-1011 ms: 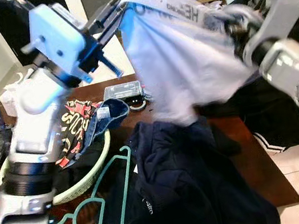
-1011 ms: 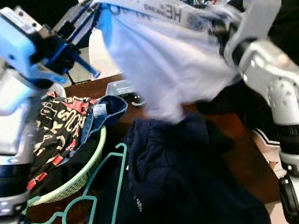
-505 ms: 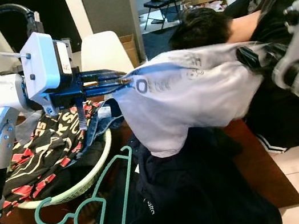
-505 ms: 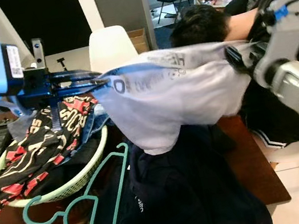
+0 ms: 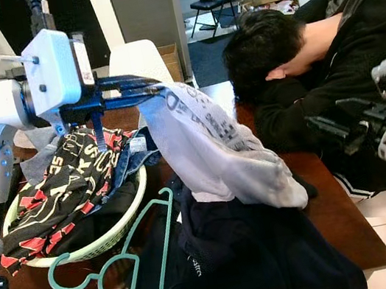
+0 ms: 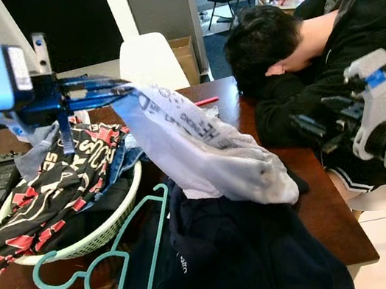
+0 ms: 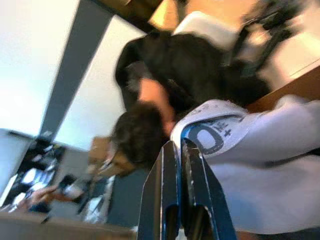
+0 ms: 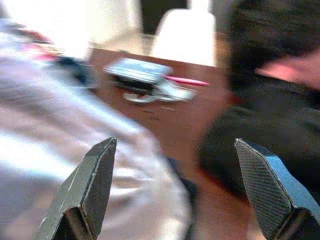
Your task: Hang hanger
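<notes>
Soft white printed cloth point(image 5: 216, 148) hangs pinched in the left claw point(image 5: 157, 89), draping over dark garments point(image 5: 257, 253) beside the thin teal hanger point(image 5: 135, 263), while the right claw point(image 8: 175, 185) gapes wide.

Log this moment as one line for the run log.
left gripper: shut on white shirt, held above table | right gripper: jaws open, holding nothing | teal hanger: lying on table, untouched

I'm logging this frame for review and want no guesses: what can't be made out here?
- Hanger: its bottom runs off the lower edge of the eye views.
- Print on the white shirt: folds break up the lettering; unreadable.
- Dark garment: heaped under the shirt; its type is unclear.
- Items on the table: blurred in the right wrist view.
- Basket: the inside is hidden by the clothes piled in it.
</notes>
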Controlling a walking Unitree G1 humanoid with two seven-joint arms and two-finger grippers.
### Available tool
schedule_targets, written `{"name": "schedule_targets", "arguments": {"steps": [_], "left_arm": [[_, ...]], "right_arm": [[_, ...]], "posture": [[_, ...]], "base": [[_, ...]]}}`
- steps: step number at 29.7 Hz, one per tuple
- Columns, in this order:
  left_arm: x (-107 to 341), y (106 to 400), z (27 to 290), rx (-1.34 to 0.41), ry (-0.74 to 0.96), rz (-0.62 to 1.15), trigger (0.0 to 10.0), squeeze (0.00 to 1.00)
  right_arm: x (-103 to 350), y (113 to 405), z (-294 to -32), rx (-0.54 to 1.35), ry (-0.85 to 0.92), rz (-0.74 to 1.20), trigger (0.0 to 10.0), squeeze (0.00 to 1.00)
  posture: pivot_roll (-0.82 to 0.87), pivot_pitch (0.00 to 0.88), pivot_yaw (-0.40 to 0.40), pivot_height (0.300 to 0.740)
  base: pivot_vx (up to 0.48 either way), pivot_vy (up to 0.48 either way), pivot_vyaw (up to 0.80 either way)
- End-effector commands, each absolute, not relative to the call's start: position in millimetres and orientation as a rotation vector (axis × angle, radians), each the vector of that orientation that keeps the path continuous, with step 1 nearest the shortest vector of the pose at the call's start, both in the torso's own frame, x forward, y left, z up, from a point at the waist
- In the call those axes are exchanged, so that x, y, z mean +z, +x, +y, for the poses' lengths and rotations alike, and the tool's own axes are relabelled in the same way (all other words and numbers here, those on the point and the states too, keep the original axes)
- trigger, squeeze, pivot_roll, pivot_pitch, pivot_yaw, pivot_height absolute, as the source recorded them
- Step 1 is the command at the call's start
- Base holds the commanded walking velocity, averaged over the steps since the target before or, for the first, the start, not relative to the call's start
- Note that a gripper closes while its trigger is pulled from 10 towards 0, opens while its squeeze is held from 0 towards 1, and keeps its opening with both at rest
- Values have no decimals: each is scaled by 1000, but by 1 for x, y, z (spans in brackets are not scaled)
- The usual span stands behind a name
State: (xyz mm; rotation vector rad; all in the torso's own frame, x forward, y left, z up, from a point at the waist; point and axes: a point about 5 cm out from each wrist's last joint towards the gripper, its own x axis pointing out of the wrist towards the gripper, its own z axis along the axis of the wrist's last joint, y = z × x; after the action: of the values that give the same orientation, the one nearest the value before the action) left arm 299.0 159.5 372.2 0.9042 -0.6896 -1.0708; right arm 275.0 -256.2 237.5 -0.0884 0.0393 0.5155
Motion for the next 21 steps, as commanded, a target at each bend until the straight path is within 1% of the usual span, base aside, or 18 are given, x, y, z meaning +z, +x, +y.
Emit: {"name": "schedule_targets", "arguments": {"steps": [1,2,3,5,6,7,8,9,10,11,12,13,14,16,17,18,19,21], "left_arm": [[378,305,162,-954,910,-735,0,0],[382,309,163,-886,899,-763,0,0],[392,310,164,-810,837,-822,0,0],[398,310,165,-761,790,-860,0,0],[407,309,165,-734,644,-899,5098,0],[407,309,165,-734,644,-899,5098,0],[411,308,163,-740,485,-923,10000,0],[412,306,159,-768,330,-929,10000,0],[412,306,159,-768,330,-929,10000,0],[412,304,153,-797,186,-926,10000,0],[412,304,153,-797,186,-926,10000,0],[410,302,145,-830,65,-912,10000,0],[410,302,145,-830,65,-912,10000,0],[403,298,128,-900,-102,-884,10000,0],[403,298,128,-900,-102,-884,10000,0],[400,296,121,-916,-146,-875,10000,0],[391,295,105,-941,-213,-843,10000,0],[388,295,99,-953,-233,-830,10000,0]], "right_arm": [[234,268,-237,638,-113,38,10000,749],[231,264,-226,704,-121,50,10000,722],[227,261,-215,764,-123,56,10000,475],[225,259,-207,802,-123,57,10000,475],[222,267,-203,760,-104,40,10000,0],[222,267,-203,760,-104,40,10000,0],[218,280,-201,686,-74,25,10000,0],[214,292,-199,609,-29,7,10000,0],[214,292,-199,609,-29,7,10000,0],[210,304,-195,533,24,-5,10000,0],[210,304,-195,533,24,-5,10000,0],[206,313,-193,465,92,-12,10000,0],[206,313,-193,465,92,-12,10000,0],[199,323,-188,385,181,-15,10000,0],[199,323,-188,385,181,-15,10000,0],[196,325,-186,368,200,-15,10000,0],[193,328,-185,321,241,-11,10000,0],[192,330,-186,299,253,-10,10000,0]], "posture": [[-16,0,100,740],[-16,0,100,740],[-19,0,99,740],[-19,0,99,740],[-22,0,95,740],[-22,0,95,740],[-23,0,94,740],[-21,0,92,740],[-21,0,92,740],[-14,0,84,740],[-14,0,84,740],[-10,0,80,740],[-10,0,80,740],[0,0,73,740],[0,0,73,740],[0,0,73,740],[1,0,69,740],[2,0,69,740]], "base": [[0,0,0],[0,0,0],[0,0,0],[0,0,0],[0,0,0],[0,0,0],[0,0,0],[0,0,0],[0,0,0],[0,0,0],[0,0,0],[0,0,0],[0,0,0],[0,0,0],[0,0,0],[0,0,0],[0,0,0],[0,0,0]]}}
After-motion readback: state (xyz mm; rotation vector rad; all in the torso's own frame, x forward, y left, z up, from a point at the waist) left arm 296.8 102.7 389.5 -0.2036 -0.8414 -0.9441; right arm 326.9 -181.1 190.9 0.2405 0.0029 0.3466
